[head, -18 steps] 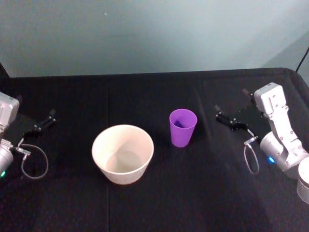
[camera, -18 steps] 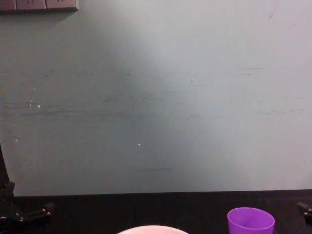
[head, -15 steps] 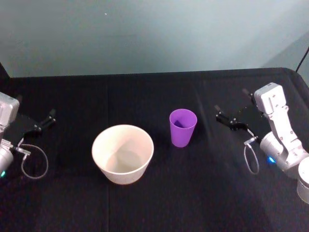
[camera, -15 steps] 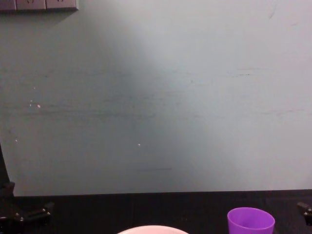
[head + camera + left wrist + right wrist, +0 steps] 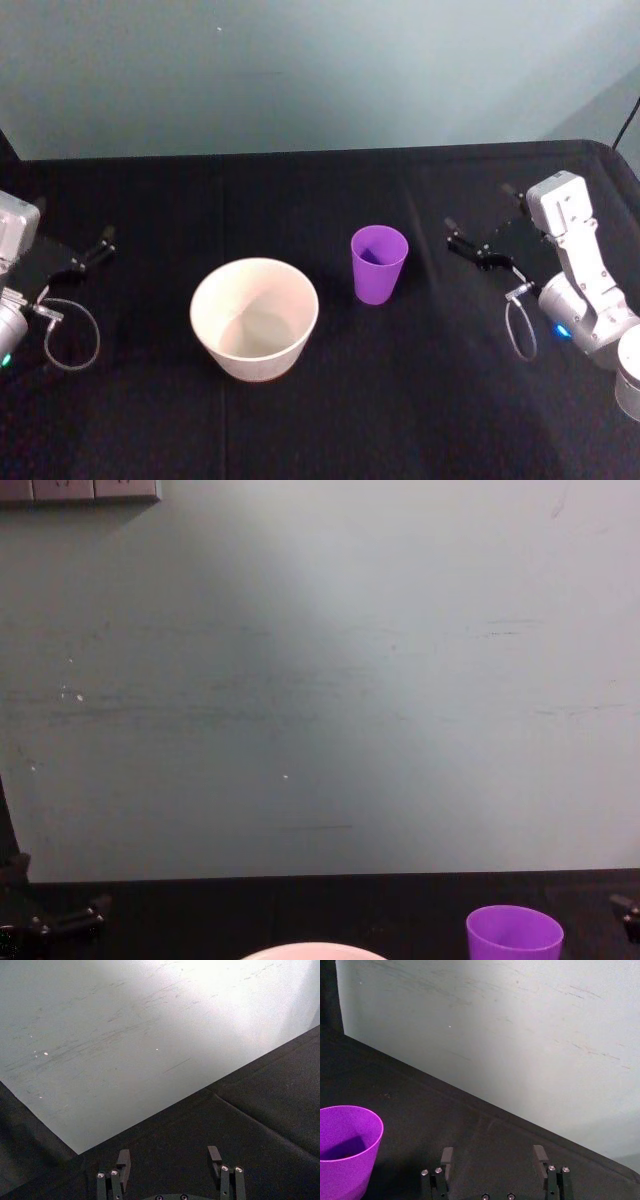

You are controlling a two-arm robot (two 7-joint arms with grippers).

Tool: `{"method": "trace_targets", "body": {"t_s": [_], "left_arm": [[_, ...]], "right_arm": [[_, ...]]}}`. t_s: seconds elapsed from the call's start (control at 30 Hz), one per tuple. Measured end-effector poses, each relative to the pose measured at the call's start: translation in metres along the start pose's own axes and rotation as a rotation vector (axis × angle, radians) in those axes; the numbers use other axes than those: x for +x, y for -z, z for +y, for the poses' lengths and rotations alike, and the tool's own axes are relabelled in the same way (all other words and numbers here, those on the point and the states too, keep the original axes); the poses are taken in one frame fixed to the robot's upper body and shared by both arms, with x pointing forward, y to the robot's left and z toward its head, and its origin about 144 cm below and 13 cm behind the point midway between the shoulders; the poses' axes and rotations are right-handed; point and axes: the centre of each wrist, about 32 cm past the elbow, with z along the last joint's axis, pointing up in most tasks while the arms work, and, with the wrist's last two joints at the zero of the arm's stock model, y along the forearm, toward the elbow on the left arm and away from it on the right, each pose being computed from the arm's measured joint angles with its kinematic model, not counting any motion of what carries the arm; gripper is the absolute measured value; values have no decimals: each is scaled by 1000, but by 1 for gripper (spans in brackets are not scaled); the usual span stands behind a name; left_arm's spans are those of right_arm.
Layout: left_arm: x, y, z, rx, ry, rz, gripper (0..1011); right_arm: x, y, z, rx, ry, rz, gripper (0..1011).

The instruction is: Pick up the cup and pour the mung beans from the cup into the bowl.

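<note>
Cup (image 5: 379,263) upright, left of right tool (image 5: 477,207), apart

- The cup (image 5: 379,262) is shown in smooth, slightly glossy purple plastic.
- The bowl (image 5: 255,366) is shown with a smooth, matt, pale surface.
- The table (image 5: 400,400) is covered with matt black cloth.

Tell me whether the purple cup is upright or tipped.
Upright. The cup stands on its narrow base on the black table, open mouth up, beside the bowl and not touching it.
</note>
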Motion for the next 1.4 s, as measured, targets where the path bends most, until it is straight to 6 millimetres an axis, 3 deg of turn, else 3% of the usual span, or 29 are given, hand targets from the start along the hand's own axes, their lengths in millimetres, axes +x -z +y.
{"method": "trace_targets", "body": {"t_s": [0.87, 1.17, 1.4], "left_arm": [[0, 0, 0, 0, 0, 0, 1000], [0, 0, 0, 0, 0, 0, 1000], [0, 0, 0, 0, 0, 0, 1000]], "right_arm": [[0, 0, 0, 0, 0, 0, 1003], [0, 0, -21, 27, -26, 22, 1003], [1, 12, -35, 45, -104, 123, 1002]]}}
